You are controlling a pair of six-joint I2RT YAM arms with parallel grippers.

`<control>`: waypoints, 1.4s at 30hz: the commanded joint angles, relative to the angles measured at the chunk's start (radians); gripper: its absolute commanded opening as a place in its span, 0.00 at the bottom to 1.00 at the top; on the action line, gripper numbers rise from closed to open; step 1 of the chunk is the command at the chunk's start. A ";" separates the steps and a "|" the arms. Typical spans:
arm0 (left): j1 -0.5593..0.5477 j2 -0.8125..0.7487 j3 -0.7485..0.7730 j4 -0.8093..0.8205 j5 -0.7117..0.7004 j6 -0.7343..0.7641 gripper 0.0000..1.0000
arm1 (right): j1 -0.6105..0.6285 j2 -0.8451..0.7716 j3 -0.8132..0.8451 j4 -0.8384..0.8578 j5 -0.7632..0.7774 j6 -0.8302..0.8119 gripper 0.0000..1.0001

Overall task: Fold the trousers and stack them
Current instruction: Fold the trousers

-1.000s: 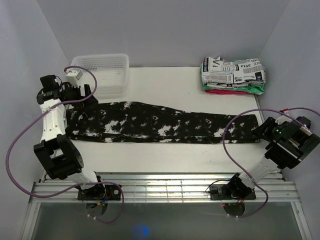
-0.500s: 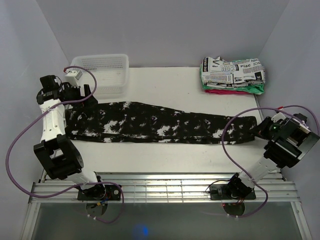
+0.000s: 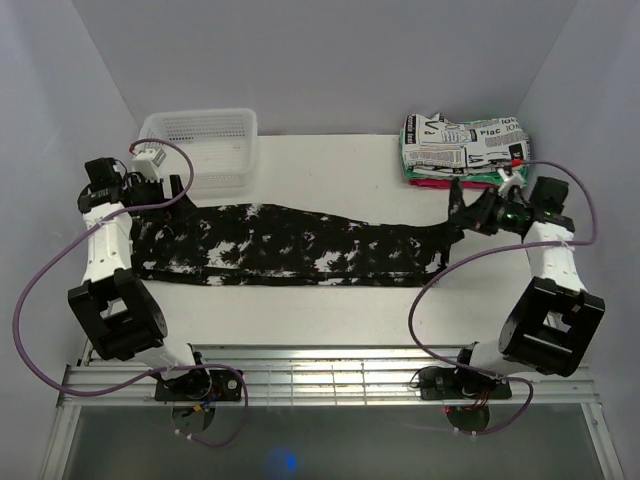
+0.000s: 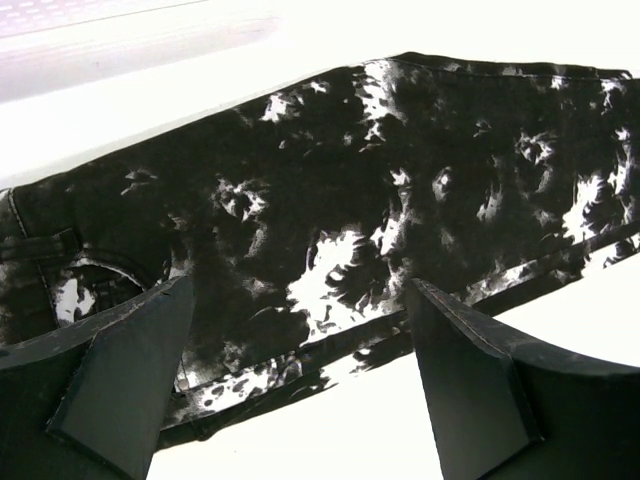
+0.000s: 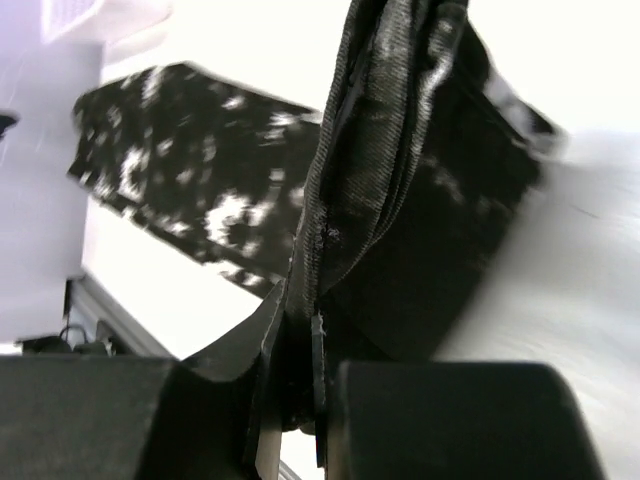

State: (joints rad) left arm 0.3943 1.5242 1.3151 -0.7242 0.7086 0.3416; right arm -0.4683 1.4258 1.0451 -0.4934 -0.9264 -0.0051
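Trousers (image 3: 290, 245), one pair: hem inside tight right gripper (image 3: 472, 216), left gripper (image 4: 298, 385) wide above waist

The left tool (image 4: 300, 290) hangs with jaws wide apart; the right tool (image 5: 303, 330) is clamped tight

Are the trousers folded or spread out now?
Mostly spread: the trousers lie lengthwise on the table; only their right end is lifted by the right gripper.

Count: 1 pair of trousers (image 3: 290, 245), 1 white basket (image 3: 198, 113), 1 table (image 3: 330, 180). Folded pile is 3 pieces: 1 newspaper-print garment (image 3: 465, 140), 1 red cloth (image 3: 440, 183), 1 green cloth (image 3: 478, 179). 2 arms: left arm (image 3: 105, 250), right arm (image 3: 550, 262).
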 commanded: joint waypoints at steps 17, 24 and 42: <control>0.041 0.017 -0.007 -0.011 -0.104 -0.210 0.98 | 0.913 0.307 0.136 0.645 0.346 0.568 0.08; 0.098 0.040 -0.077 -0.009 -0.058 -0.240 0.98 | 1.059 0.489 0.311 0.678 0.385 0.613 0.08; 0.124 0.011 -0.105 -0.029 -0.048 -0.187 0.98 | 1.214 0.728 0.424 0.728 0.437 0.603 0.45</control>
State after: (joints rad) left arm 0.5152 1.5887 1.2179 -0.7433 0.6224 0.1345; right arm 0.7338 2.1513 1.4197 0.1654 -0.4789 0.6018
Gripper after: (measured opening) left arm 0.975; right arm 0.369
